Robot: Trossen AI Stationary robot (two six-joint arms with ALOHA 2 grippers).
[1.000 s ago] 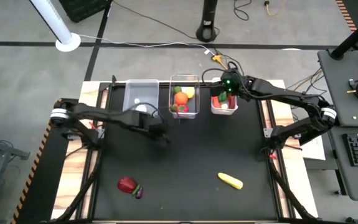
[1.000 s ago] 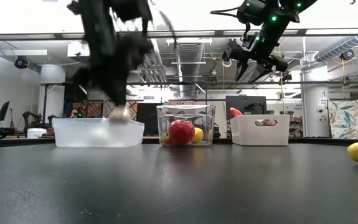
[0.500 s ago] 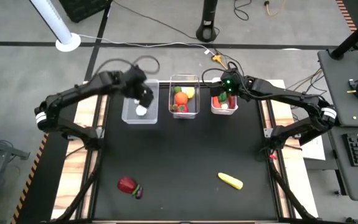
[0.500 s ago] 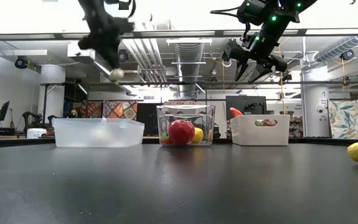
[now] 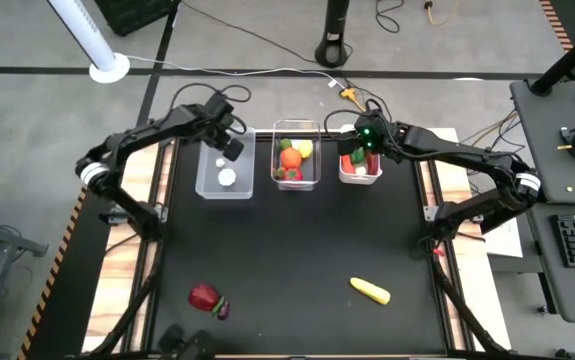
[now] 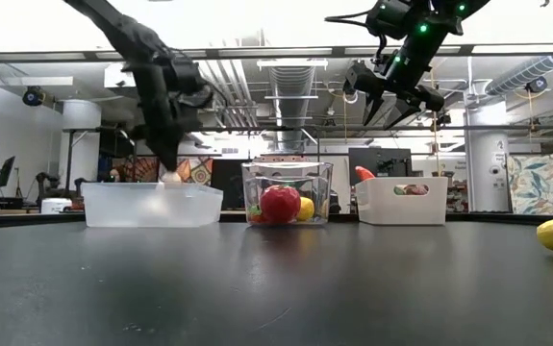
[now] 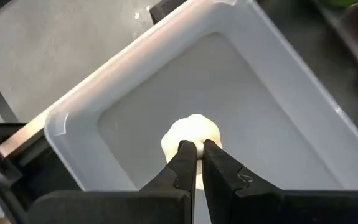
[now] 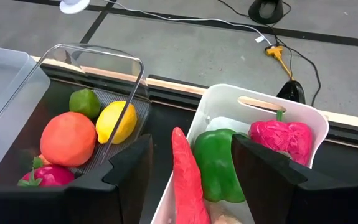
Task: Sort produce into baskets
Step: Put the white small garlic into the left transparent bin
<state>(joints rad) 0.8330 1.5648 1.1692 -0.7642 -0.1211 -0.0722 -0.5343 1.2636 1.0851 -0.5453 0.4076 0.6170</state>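
Left gripper (image 7: 194, 149) hangs over the left clear basket (image 5: 226, 165), fingers pinched on a small white piece (image 7: 190, 134), perhaps garlic, above that basket's floor. Right gripper (image 8: 192, 165) hovers spread and empty over the white basket (image 8: 303, 118), two baskets to the right, which holds a green pepper (image 8: 222, 163) and carrot (image 8: 186, 174).

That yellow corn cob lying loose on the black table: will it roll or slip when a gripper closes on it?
The yellow corn cob is long and rounded, lying on its side, so a nudge across its length would probably roll it. It looks like smooth moulded plastic, likely light and stiff, possibly slippery. Gripping across its middle seems safest.
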